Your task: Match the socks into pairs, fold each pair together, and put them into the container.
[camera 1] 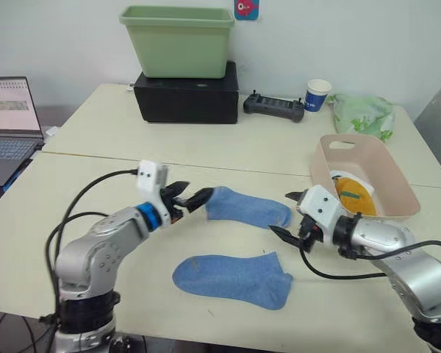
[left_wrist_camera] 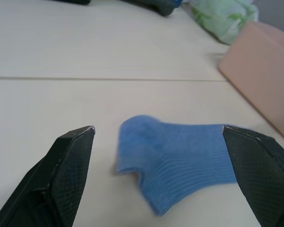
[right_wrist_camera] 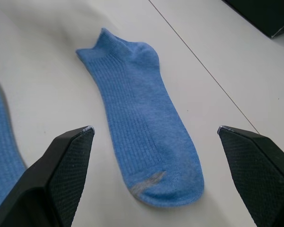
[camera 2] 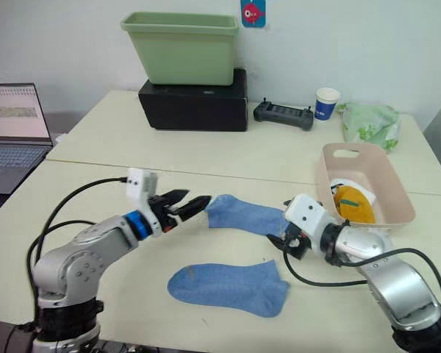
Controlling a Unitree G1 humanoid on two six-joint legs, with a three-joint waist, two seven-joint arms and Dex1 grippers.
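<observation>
I judge yellow (camera 1: 355,195) and white (camera 1: 336,179) pairs binned in the tub (camera 1: 397,184) at 3 o'clock, two blue socks (camera 1: 248,207) (camera 1: 234,279) left mid-table, both claws (camera 1: 189,199) (camera 1: 289,215) wide open, empty.

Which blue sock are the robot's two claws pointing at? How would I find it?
Start at the pink tub on the robot's right side of the table. Just beside it, the far blue sock lies flat between the left tool and the right tool, both open. The other blue sock lies nearer the robot, away from both tools.
</observation>
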